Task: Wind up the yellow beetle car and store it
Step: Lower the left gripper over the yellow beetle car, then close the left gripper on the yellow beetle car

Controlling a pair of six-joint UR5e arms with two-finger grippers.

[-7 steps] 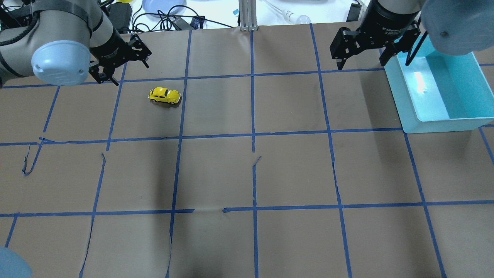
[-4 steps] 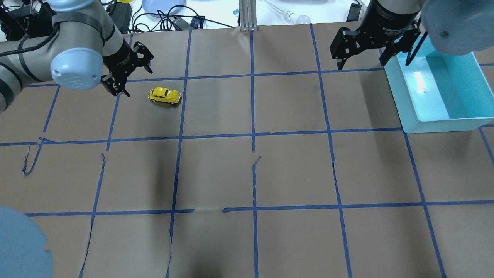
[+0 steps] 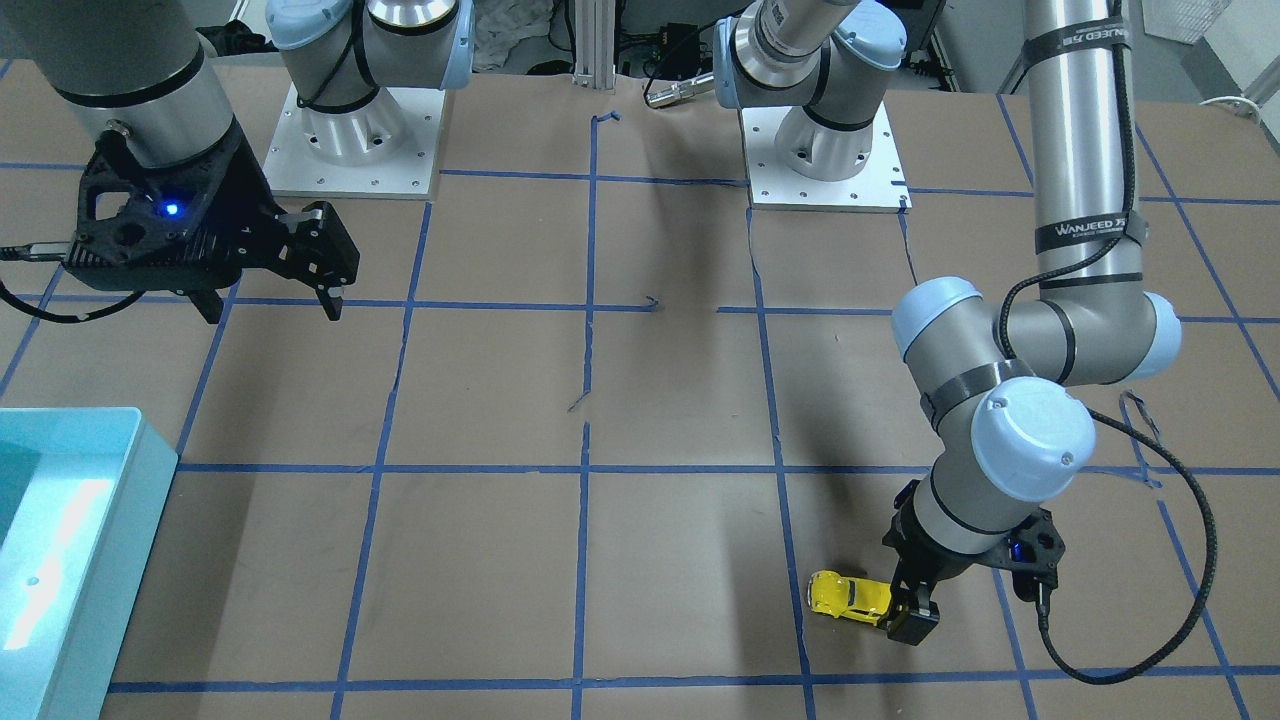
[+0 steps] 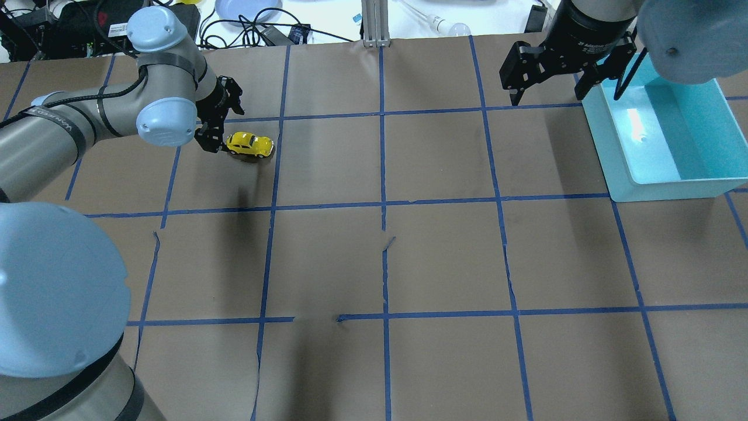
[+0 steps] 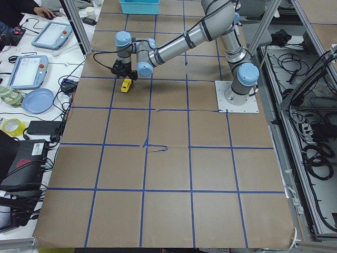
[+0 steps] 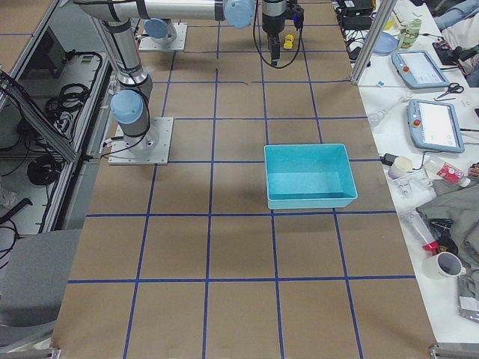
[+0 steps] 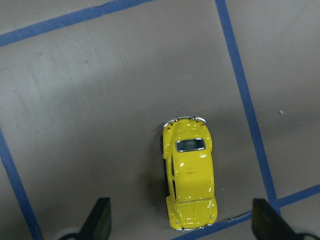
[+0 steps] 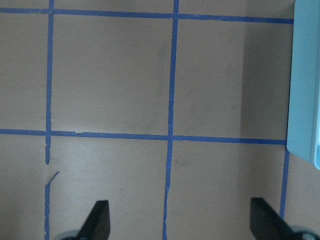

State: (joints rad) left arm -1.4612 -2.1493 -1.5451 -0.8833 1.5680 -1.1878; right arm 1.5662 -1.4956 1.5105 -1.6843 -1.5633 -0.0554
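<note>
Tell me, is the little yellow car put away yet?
Nothing is finished: the yellow car sits on the table, not gripped. The left tool is open at one end of it, ready to grab. Picking it up and dropping it in the blue bin are left.

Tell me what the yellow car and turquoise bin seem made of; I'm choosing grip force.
The yellow beetle car: glossy painted body with sharp highlights and chrome-look bumpers, likely die-cast metal or hard plastic; cannot tell which. The turquoise bin: smooth, uniformly coloured walls with a soft sheen, probably moulded plastic.
</note>
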